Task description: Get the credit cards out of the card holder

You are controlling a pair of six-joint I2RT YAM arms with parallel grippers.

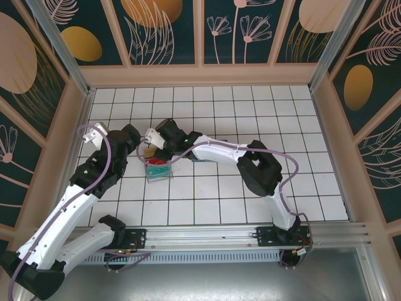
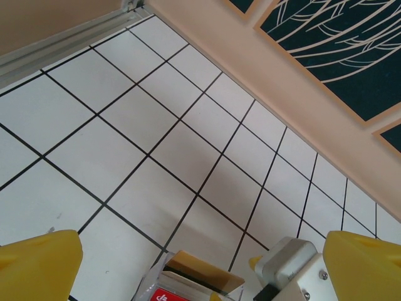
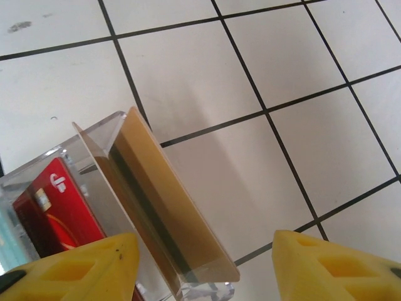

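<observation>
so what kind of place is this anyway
Most likely a staged robot test booth, not a real room: a white tiled table, leaf-patterned wall panels closing it in, and two arms bolted to a metal rail at its near edge.

I saw a white tiled tabletop (image 1: 207,106) with black grout, boxed by peach-framed teal wall panels (image 1: 238,37) painted with plants; an aluminium rail (image 1: 207,233) edged it.
</observation>
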